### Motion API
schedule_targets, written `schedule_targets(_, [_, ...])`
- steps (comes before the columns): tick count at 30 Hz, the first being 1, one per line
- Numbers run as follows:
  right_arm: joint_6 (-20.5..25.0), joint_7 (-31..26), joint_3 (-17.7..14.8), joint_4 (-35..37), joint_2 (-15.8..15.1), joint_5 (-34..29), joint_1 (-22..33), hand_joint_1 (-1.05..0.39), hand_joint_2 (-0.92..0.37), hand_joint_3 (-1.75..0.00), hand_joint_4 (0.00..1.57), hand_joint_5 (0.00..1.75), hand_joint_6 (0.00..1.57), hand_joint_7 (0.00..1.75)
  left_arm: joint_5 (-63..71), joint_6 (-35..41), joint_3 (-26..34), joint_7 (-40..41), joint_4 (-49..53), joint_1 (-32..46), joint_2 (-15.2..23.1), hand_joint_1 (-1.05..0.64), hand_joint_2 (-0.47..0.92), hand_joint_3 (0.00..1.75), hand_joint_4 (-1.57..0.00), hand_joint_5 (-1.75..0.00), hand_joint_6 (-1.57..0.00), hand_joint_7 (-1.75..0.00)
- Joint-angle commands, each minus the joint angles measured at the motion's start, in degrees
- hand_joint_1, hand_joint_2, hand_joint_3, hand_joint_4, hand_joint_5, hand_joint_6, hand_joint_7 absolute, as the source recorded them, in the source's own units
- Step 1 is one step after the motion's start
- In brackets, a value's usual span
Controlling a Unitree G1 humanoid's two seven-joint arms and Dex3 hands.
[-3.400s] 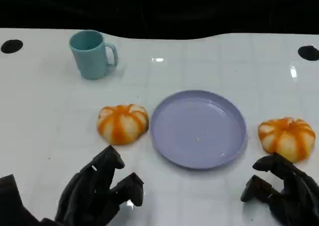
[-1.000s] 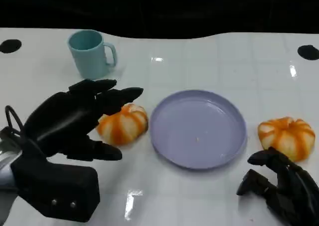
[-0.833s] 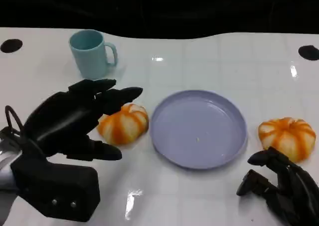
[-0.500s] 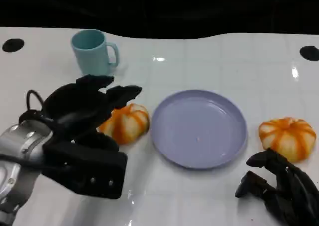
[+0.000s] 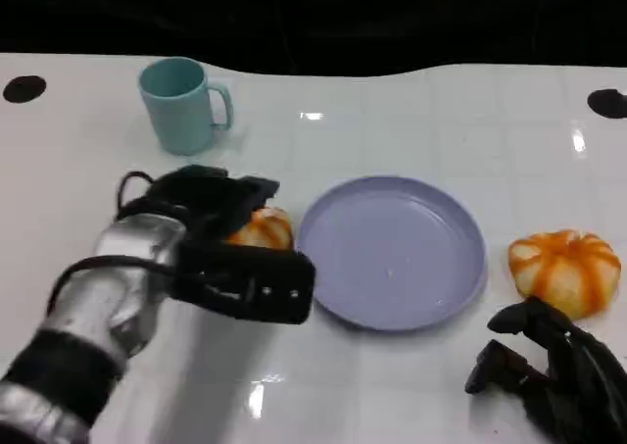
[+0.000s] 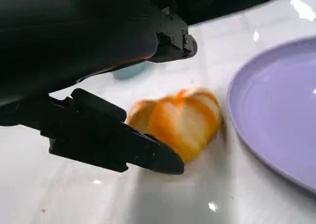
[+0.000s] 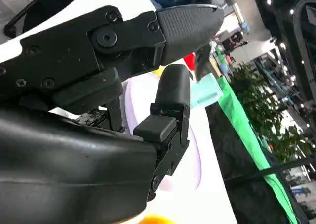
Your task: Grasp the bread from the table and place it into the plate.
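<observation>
Near right edge: right hand (image 5: 554,370) low over the white table (image 5: 411,121), fingers curled in, holding nothing, clenched loosely. The right wrist view shows the same fingers (image 7: 170,105) bent inward with nothing between them.

Just beyond it, right side: an orange-and-white striped bread (image 5: 563,271) lying on the table, apart from the hand and only a little apart from the plate's rim.

Near left: silver left forearm (image 5: 108,297) reaching in from the lower left corner. Left hand (image 5: 220,233) sits over a second striped bread (image 5: 263,230), most of that bread hidden under it in the head view. Left wrist view: this bread (image 6: 177,122) rests on the table between the fingers, one below (image 6: 133,152) and one above (image 6: 170,38); fingers spread around it, contact cannot be told. Hand open, not yet gripping.

Centre: lavender plate (image 5: 392,253), just right of the left bread, nothing on it; its rim (image 6: 276,115) shows close beside the bread.

Far left: teal mug (image 5: 181,106), upright, handle to the right.
</observation>
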Motion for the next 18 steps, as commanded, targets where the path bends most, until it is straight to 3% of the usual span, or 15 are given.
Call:
schedule_targets(1, [0.69,0.03,-0.25,-0.83,-0.8,0.63,0.48,-0.52,-0.92,-0.23,0.65,1.5,0.61,1.14,-2.28,-0.73,-0.52,2.26,6.62,-4.07,-0.69,-0.6,0.85,0.0,-0.08,-0.07,-0.17,-0.01])
schedule_targets(18, [1.66,0.33,-0.22,-1.59,-1.44,0.52,0.87,-0.51,-0.92,-0.24,0.65,1.49,0.6,1.13,-6.23,-4.45,-4.88,9.82,33.22,-12.39,-7.68,-0.61,0.84,0.0,-0.15,-0.07,-0.21,-0.01])
